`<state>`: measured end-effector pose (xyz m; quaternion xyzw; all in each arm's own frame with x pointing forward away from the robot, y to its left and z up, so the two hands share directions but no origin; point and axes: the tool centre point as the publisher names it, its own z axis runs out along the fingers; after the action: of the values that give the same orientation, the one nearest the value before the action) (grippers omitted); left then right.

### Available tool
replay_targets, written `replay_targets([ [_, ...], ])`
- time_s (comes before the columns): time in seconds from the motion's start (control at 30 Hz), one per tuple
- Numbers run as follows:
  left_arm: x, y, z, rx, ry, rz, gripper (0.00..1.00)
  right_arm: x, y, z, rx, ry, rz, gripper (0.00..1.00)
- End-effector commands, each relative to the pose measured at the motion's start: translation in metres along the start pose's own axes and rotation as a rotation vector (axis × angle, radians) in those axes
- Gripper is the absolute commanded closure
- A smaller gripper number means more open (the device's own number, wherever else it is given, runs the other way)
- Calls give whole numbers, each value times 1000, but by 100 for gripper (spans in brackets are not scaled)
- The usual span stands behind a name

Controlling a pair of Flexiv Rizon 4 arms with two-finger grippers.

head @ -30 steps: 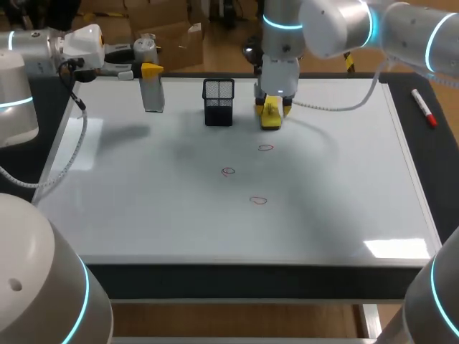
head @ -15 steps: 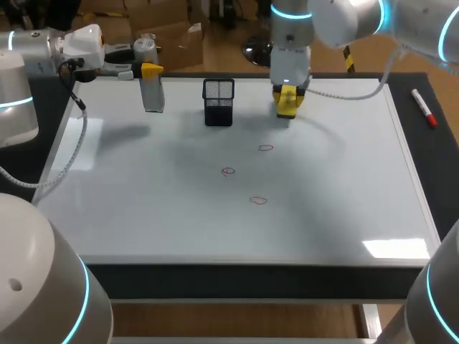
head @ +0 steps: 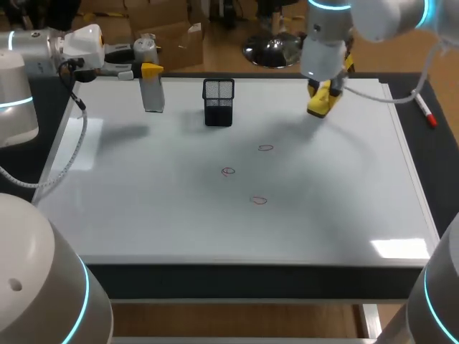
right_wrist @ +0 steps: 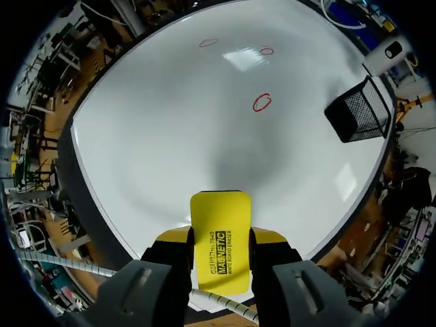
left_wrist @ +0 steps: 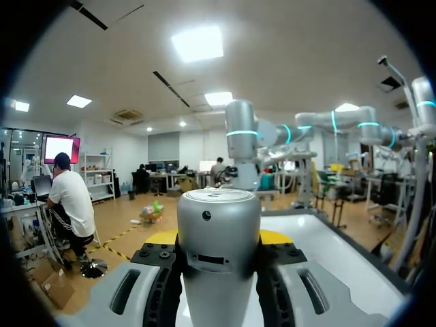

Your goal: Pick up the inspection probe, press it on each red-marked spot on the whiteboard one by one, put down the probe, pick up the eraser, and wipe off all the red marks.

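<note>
Nearest on the whiteboard (head: 143, 215) lay three red marks, small hand-drawn rings: the closest one (head: 258, 201) sat a little right of the middle, the second (head: 228, 171) lay just beyond it to the left, and the third (head: 266, 148) lay farther back to the right. All three were unwiped and well apart from both arms. Beyond them, near the far edge, a black mesh holder (head: 219, 102) stood upright on the board. To its right the right gripper (right_wrist: 220, 240) hung over the far right part of the board, its two fingers clamped on the flat sides of the yellow eraser (right_wrist: 219, 225), which was held clear of the surface and well away from the marks. To the holder's left, at the far left corner, the left gripper (head: 149, 70) had its fingers closed from both sides on the grey cylindrical probe (head: 153, 93), which stood upright; whether its lower end touched the board could not be told. Off the board, on the dark table (head: 437, 165) at the far right, lay a red marker pen (head: 424, 107).
</note>
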<state>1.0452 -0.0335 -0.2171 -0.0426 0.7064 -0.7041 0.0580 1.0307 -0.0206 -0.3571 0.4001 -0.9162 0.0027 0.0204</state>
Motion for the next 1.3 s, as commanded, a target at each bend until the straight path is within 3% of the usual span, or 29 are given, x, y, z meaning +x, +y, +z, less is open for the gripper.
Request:
replay_targets([
  [0.03, 1, -1, 0, 0, -2, 1, 100, 31, -2, 1, -10, -20, 32, 100],
  [0.37, 1, -1, 0, 0, -2, 1, 100, 59, -2, 10, -47, -35, 111, 100],
  [1.27, 1, -1, 0, 0, -2, 1, 100, 60, -2, 10, -56, -49, 140, 100],
  [1.3, 8, -2, 3, -1, 7, 5, 100, 60, -2, 10, -56, -49, 140, 100],
])
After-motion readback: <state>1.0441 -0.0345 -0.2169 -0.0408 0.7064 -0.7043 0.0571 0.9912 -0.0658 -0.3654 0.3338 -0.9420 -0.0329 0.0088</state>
